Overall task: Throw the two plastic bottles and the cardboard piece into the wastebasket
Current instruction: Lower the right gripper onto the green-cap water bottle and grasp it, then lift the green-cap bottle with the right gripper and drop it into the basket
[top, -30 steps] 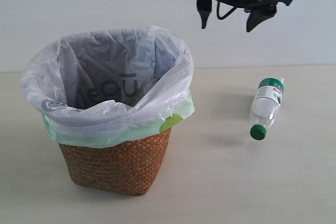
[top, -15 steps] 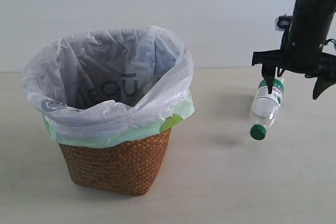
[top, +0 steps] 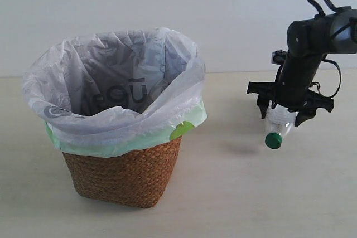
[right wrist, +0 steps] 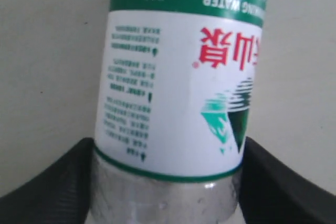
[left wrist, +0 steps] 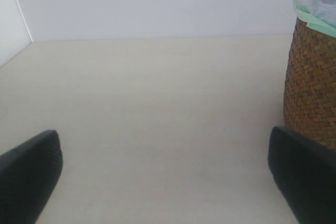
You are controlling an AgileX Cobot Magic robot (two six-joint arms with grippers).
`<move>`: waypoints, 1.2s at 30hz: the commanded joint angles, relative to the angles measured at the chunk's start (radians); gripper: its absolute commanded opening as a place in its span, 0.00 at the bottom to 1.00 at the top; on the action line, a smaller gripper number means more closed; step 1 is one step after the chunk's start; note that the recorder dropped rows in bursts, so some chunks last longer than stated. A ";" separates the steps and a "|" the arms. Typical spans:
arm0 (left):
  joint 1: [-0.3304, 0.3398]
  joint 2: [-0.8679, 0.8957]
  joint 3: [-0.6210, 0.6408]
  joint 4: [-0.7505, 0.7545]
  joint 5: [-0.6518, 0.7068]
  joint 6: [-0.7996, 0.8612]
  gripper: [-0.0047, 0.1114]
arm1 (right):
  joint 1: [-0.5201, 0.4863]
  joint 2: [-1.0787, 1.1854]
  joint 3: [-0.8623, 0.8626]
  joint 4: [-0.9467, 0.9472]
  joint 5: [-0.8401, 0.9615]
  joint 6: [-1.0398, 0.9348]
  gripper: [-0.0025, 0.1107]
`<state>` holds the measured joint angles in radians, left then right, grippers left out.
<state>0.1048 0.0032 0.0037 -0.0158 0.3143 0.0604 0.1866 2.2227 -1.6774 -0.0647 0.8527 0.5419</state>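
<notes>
The shorter bottle [top: 279, 124], green-white label and green cap [top: 273, 140], lies on the table right of the wastebasket [top: 125, 174]. My right gripper [top: 283, 114] has come down over it and is closing, one finger on each side of its body. In the right wrist view the bottle [right wrist: 173, 87] fills the gap of the right gripper [right wrist: 167, 182], with the dark fingers [right wrist: 47, 192] close against its sides. My left gripper [left wrist: 168, 182] is open over bare table beside the wicker basket [left wrist: 312, 87]. The red-label bottle and the cardboard piece are out of view.
The basket's white and light-green bag [top: 111, 82] stands open at the top, with dark lettering inside. A pale wall runs behind the beige table [top: 234, 193].
My right arm has swung from above the basket's right side over to the right and down, and its closing gripper now straddles the green-capped bottle. The bottle has not moved.
</notes>
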 commanded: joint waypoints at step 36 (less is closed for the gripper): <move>0.002 -0.003 -0.004 -0.002 -0.007 -0.009 0.97 | 0.083 -0.468 0.000 1.044 0.368 -0.723 0.02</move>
<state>0.1048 0.0032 0.0037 -0.0158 0.3143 0.0604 0.2605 1.7856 -1.6738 0.7976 1.2201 -0.0532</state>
